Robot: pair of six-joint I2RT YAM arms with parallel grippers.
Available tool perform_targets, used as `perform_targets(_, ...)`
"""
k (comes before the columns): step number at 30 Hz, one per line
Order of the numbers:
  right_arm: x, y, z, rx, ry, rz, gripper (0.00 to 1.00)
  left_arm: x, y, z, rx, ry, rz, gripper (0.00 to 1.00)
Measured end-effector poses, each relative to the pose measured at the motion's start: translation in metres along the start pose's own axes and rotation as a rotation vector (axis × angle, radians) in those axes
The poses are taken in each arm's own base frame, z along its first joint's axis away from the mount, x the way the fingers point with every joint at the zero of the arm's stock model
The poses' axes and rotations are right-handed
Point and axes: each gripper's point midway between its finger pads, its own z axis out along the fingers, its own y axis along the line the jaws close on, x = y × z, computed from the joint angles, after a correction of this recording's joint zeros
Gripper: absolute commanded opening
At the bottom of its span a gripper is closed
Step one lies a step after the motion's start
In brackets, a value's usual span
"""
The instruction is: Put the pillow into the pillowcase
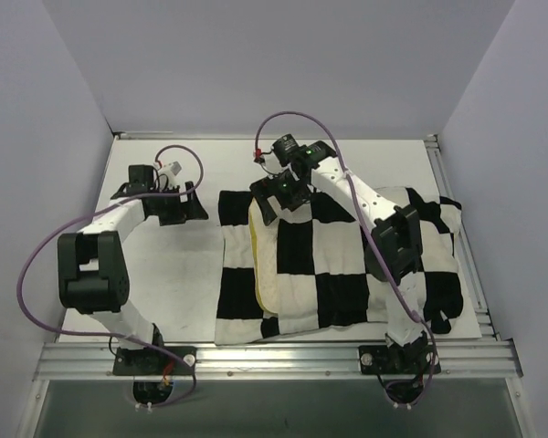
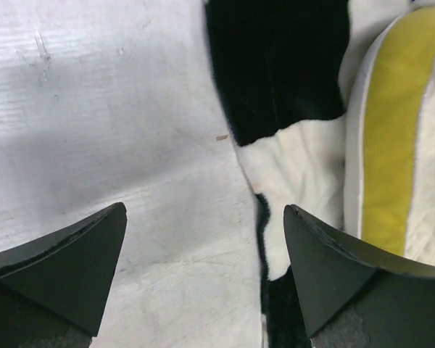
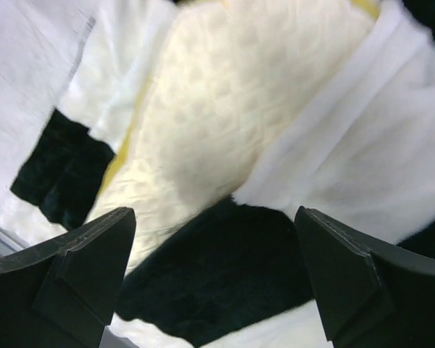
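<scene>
The checkered pillowcase [image 1: 297, 246] lies on the table and covers most of the pillow. The pillow [image 1: 267, 290] shows only as a cream strip with a yellow edge at the case's left opening. The case's lower layer sticks out further left. My right gripper [image 1: 279, 196] is open over the far left corner of the opening. In the right wrist view it [image 3: 214, 212] hovers over a black square [image 3: 217, 275] and the quilted pillow [image 3: 225, 109]. My left gripper [image 1: 194, 203] is open and empty, just left of the case. In the left wrist view it [image 2: 204, 210] is over bare table, with the case edge [image 2: 283, 65] and the pillow's yellow edge [image 2: 388, 130] to its right.
The white table [image 1: 164, 283] has grey walls on the left, back and right. A metal rail [image 1: 283, 358] runs along the near edge. Purple cables loop over both arms. The right arm reaches across the pillowcase.
</scene>
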Motion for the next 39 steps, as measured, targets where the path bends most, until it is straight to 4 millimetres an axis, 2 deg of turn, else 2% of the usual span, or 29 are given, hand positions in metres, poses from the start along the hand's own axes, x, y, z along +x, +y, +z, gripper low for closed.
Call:
perform_targets(3, -0.021, 0.018, -0.018, 0.037, -0.067, -0.064, 1.0, -0.012, -0.012, -0.017, 0.01, -0.102, 0.023, 0.97)
perform_targets(5, -0.02, 0.035, -0.02, 0.041, -0.068, -0.098, 1.0, -0.024, -0.023, -0.037, 0.018, -0.204, 0.036, 0.97)
perform_targets(8, -0.009, 0.054, -0.011, 0.052, -0.032, -0.094, 1.0, -0.049, -0.031, -0.072, -0.019, -0.375, 0.055, 0.97)
perform_targets(10, -0.002, 0.055, -0.008, 0.083, -0.01, -0.086, 0.98, -0.064, -0.036, -0.093, -0.028, -0.47, 0.08, 0.97)
perform_targets(11, -0.001, 0.054, -0.006, 0.104, -0.006, -0.081, 0.93, -0.07, -0.038, -0.101, -0.027, -0.507, 0.094, 0.97)
perform_targets(13, -0.003, 0.047, -0.003, 0.159, -0.009, -0.068, 0.92, -0.076, -0.042, -0.109, -0.022, -0.545, 0.107, 0.95)
perform_targets(16, -0.013, 0.037, 0.008, 0.234, -0.019, -0.06, 0.93, -0.069, -0.039, -0.102, -0.021, -0.528, 0.097, 0.89)
perform_targets(18, -0.016, 0.028, 0.024, 0.271, -0.01, -0.053, 0.94, -0.057, -0.035, -0.09, -0.025, -0.49, 0.078, 0.87)
perform_targets(22, 0.003, 0.012, 0.068, 0.318, 0.082, -0.048, 0.89, -0.036, -0.03, -0.064, -0.034, -0.396, 0.041, 0.87)
perform_targets(24, 0.016, 0.006, 0.085, 0.335, 0.13, -0.055, 0.65, -0.026, -0.031, -0.051, -0.046, -0.347, 0.038, 0.87)
perform_targets(25, 0.019, 0.004, 0.089, 0.343, 0.14, -0.055, 0.57, -0.02, -0.034, -0.044, -0.05, -0.322, 0.043, 0.85)
perform_targets(26, 0.021, 0.003, 0.09, 0.346, 0.144, -0.058, 0.43, -0.012, -0.039, -0.037, -0.053, -0.294, 0.053, 0.83)
perform_targets(28, 0.019, 0.003, 0.088, 0.343, 0.14, -0.066, 0.24, 0.004, -0.051, -0.024, -0.048, -0.234, 0.079, 0.81)
perform_targets(29, 0.019, 0.002, 0.087, 0.334, 0.14, -0.065, 0.0, 0.012, -0.058, -0.019, -0.038, -0.207, 0.093, 0.8)
perform_targets(31, 0.017, 0.002, 0.083, 0.306, 0.137, -0.059, 0.0, 0.024, -0.067, -0.013, -0.022, -0.168, 0.108, 0.77)
perform_targets(32, 0.016, 0.003, 0.08, 0.279, 0.134, -0.051, 0.0, 0.027, -0.069, -0.011, -0.016, -0.158, 0.109, 0.71)
perform_targets(35, 0.01, 0.01, 0.06, 0.172, 0.101, -0.019, 0.0, 0.039, -0.07, -0.008, 0.007, -0.13, 0.098, 0.61)
perform_targets(39, 0.003, 0.021, 0.004, -0.008, -0.017, 0.048, 0.0, 0.056, -0.081, -0.001, 0.05, -0.098, 0.087, 0.53)
